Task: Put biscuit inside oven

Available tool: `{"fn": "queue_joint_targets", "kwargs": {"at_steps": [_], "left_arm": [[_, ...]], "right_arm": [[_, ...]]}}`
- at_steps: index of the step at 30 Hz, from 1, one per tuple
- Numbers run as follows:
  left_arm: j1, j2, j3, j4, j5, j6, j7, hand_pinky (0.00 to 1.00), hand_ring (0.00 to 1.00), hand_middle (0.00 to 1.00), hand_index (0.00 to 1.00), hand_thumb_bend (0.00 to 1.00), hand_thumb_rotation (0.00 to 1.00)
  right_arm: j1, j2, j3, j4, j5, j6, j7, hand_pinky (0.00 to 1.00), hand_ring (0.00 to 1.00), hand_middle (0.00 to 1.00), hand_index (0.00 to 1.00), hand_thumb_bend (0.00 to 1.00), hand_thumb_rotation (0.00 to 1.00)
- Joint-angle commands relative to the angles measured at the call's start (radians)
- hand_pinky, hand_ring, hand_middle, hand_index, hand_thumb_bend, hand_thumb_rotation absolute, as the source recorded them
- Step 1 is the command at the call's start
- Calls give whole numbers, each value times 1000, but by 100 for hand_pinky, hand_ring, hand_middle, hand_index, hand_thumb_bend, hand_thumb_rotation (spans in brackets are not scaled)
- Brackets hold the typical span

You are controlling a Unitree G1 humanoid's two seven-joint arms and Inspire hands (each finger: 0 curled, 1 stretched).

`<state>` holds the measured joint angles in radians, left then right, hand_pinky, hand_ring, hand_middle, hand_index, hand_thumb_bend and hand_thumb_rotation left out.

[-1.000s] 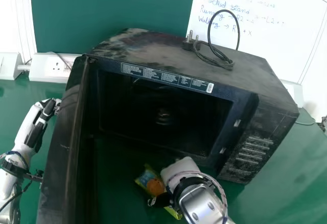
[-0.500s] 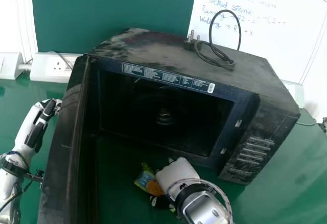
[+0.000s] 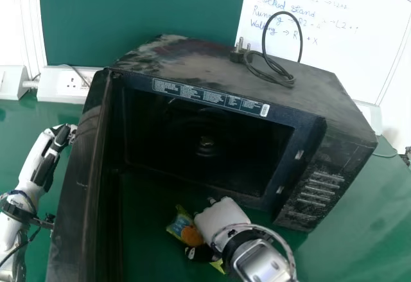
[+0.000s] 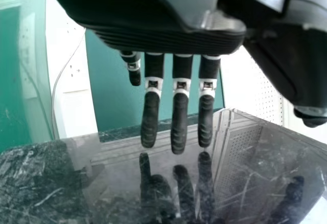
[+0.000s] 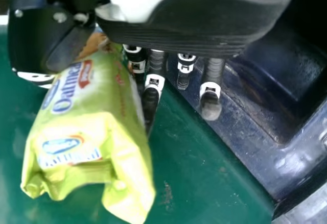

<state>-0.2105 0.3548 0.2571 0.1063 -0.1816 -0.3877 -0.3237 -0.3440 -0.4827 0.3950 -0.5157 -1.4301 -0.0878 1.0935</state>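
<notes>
In the head view my right hand (image 3: 221,219) is in front of the black microwave's open cavity, low at its front edge. The biscuit packet (image 3: 191,235) shows at that hand's left side. In the right wrist view the green and yellow packet (image 5: 84,137) is pinched between the thumb and fingers of my right hand (image 5: 153,89), its crumpled end hanging free. My left hand (image 3: 62,135) is at the outer side of the open oven door (image 3: 76,185). Its fingers are straight in the left wrist view, where the hand (image 4: 180,106) is close to the glossy door panel (image 4: 117,183).
The oven's dark cavity (image 3: 205,144) faces the robot, with its button panel (image 3: 321,192) on the right. A coiled power cord (image 3: 273,73) lies on its top. Behind the green table (image 3: 347,230) are a socket strip (image 3: 67,86) and a whiteboard (image 3: 327,38).
My right hand has shifted slightly and turned a little, with the packet moving slightly left along with it. The left hand and the oven have stayed put.
</notes>
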Motion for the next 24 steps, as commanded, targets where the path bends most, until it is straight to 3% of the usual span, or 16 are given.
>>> {"fn": "queue_joint_targets", "kwargs": {"at_steps": [1, 11, 13, 16, 24], "left_arm": [[1, -2, 1, 8, -12, -1, -2, 30, 37, 42, 48, 51, 6], [-1, 3, 0, 16, 3, -14, 1, 30, 37, 42, 48, 51, 7], [-2, 2, 0, 18, -5, -10, -3, 31, 37, 42, 48, 51, 7], [0, 1, 0, 14, -3, 1, 3, 31, 38, 42, 48, 51, 6], [-2, 1, 3, 28, -12, -8, -5, 31, 37, 42, 48, 51, 6]], "right_arm": [[25, -11, 2, 14, 76, -21, 43, 8, 15, 27, 64, 79, 0], [-37, -42, -82, -70, 181, -2, 97, 9, 16, 28, 66, 71, 0], [-49, -42, -102, -88, 202, 10, 113, 9, 16, 28, 64, 70, 0], [-55, -43, -132, -112, 225, 19, 106, 11, 19, 32, 51, 54, 11], [-71, -53, -193, -135, 275, 14, 38, 7, 15, 27, 49, 52, 13]]}}
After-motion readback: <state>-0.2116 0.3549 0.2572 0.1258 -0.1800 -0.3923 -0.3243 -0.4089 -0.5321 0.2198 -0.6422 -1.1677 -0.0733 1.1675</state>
